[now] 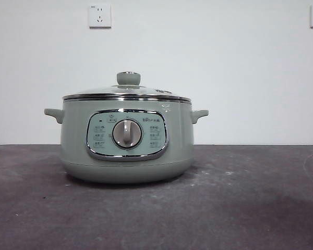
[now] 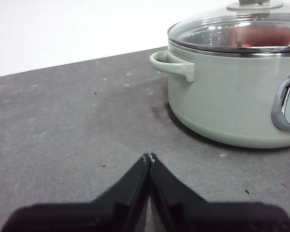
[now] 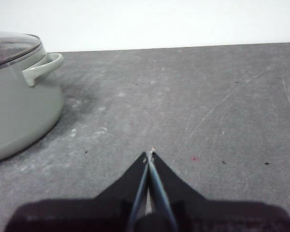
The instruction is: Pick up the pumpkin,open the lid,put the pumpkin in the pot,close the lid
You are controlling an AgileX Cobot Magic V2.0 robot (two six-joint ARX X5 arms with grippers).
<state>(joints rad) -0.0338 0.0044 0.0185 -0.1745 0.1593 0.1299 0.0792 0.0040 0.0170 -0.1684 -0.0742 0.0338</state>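
The pumpkin [image 2: 265,36] is seen as a reddish shape inside the pot [image 1: 126,139] under the seated lid [image 1: 127,91], while the left gripper [image 2: 149,156] and right gripper [image 3: 149,153], both closed and empty, are held apart on either side.

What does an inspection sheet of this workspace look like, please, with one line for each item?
Surface: dark grey table, scuffed, with pale marks and small specks.
Job's things: pot stands upright on the table; lid sits closed on it; a red-orange shape, probably the pumpkin, shows through the glass in the left wrist view.
Clutter: nothing seen.
Grippers: left pincer shut, holding nothing, low over the table beside the pot; right pincer shut, holding nothing, on the pot's other side.
Cables: nothing seen.
Surroundings: white wall with two sockets.
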